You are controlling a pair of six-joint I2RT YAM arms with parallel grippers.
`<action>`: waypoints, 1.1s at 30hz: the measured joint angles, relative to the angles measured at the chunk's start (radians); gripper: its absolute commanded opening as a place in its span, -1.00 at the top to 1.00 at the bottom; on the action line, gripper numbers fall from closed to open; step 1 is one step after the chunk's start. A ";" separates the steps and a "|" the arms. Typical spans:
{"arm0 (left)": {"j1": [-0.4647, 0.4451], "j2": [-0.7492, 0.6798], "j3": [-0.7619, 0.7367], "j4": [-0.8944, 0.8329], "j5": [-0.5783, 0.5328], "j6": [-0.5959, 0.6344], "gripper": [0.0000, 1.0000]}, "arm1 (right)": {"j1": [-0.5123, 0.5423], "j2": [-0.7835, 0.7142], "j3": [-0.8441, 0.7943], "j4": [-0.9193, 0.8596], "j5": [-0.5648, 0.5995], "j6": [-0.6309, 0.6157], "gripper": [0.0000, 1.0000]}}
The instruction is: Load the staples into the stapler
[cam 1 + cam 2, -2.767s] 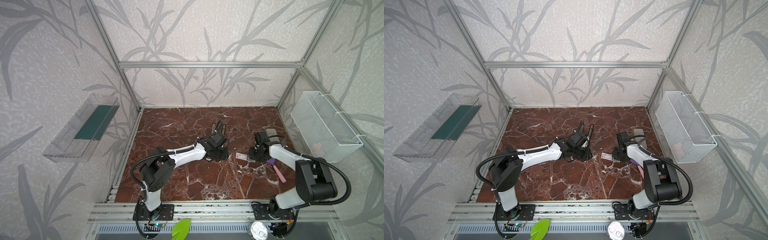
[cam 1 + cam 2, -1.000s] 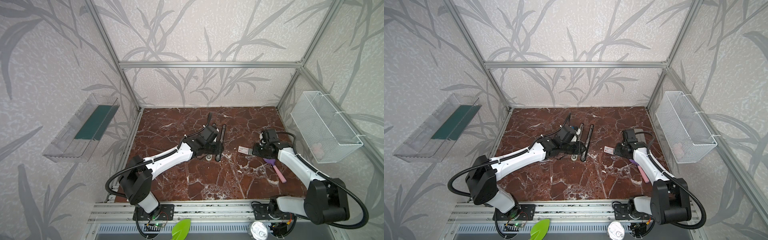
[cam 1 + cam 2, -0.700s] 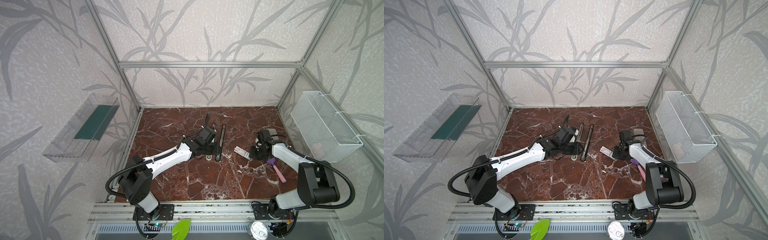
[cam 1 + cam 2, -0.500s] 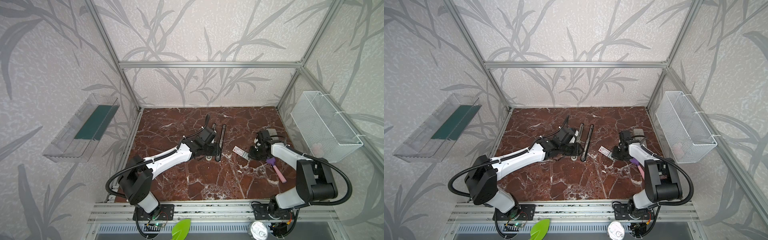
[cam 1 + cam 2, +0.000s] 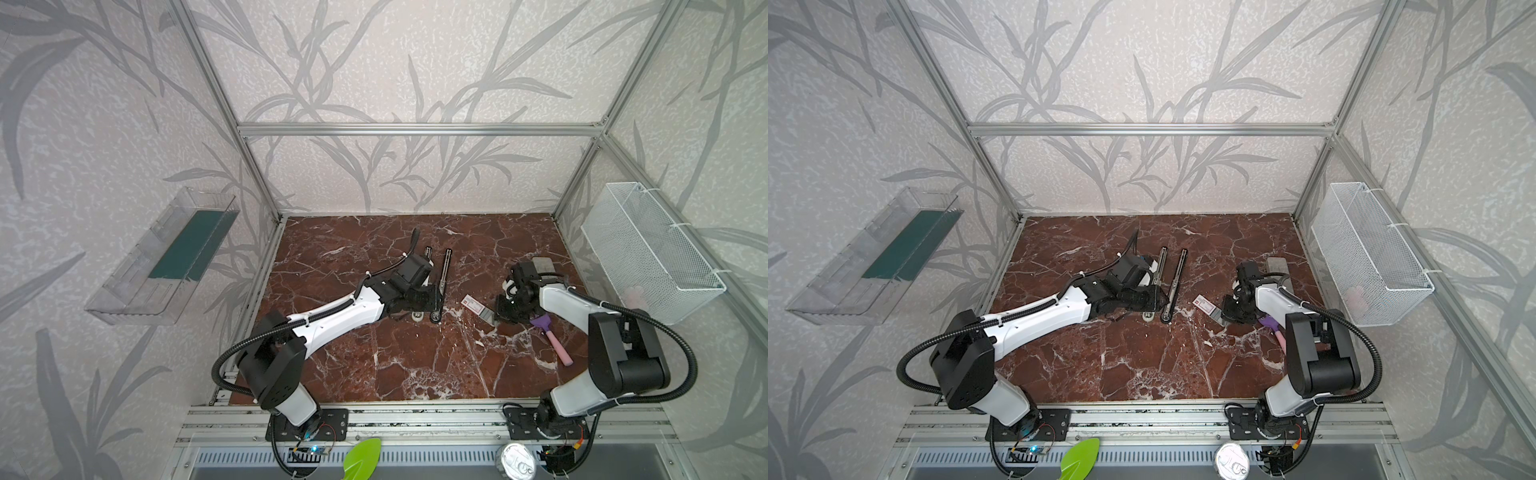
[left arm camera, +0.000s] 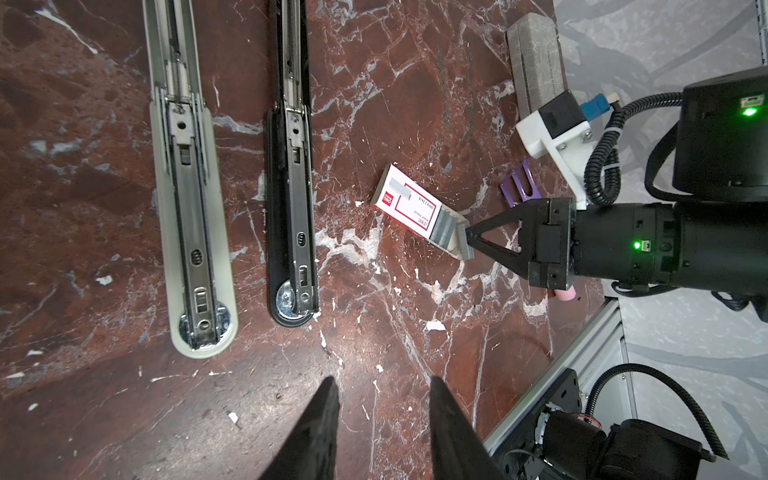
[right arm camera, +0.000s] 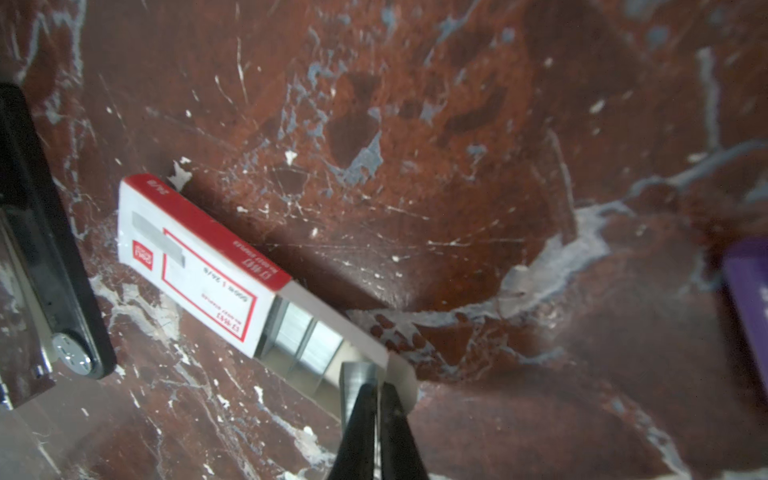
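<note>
Right fingers (image 7: 360,419) clench a grey strip (image 7: 358,370) at the staples box's (image 7: 195,266) open end, seemingly to draw it out. Left fingers (image 6: 318,432) hover released, keeping clear.

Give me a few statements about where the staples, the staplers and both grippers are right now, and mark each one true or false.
1. The staples box has its inner tray pulled partly out. True.
2. The left gripper holds the black stapler. False: its jaws are open and empty, with only the table showing between them.
3. The black stapler and the pale stapler lie opened flat, side by side. True.
4. The staples box rests on top of the pale stapler. False: it lies on the table, apart from both staplers, nearer the black one.
5. The right gripper has its tips at the tray end of the staples box. True.
</note>
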 measured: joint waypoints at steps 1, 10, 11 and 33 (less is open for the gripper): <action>0.000 0.000 0.000 0.001 0.002 -0.001 0.24 | 0.000 -0.002 0.000 -0.003 0.006 -0.002 0.64; 0.000 0.006 0.000 0.005 0.005 -0.002 0.24 | 0.028 -0.024 -0.006 -0.020 0.064 -0.009 0.66; 0.000 0.006 0.000 0.007 0.006 -0.002 0.24 | 0.030 -0.026 -0.006 -0.021 0.068 -0.009 0.71; 0.000 0.006 0.000 0.017 0.006 -0.010 0.25 | 0.064 -0.025 -0.007 -0.042 0.101 -0.015 1.00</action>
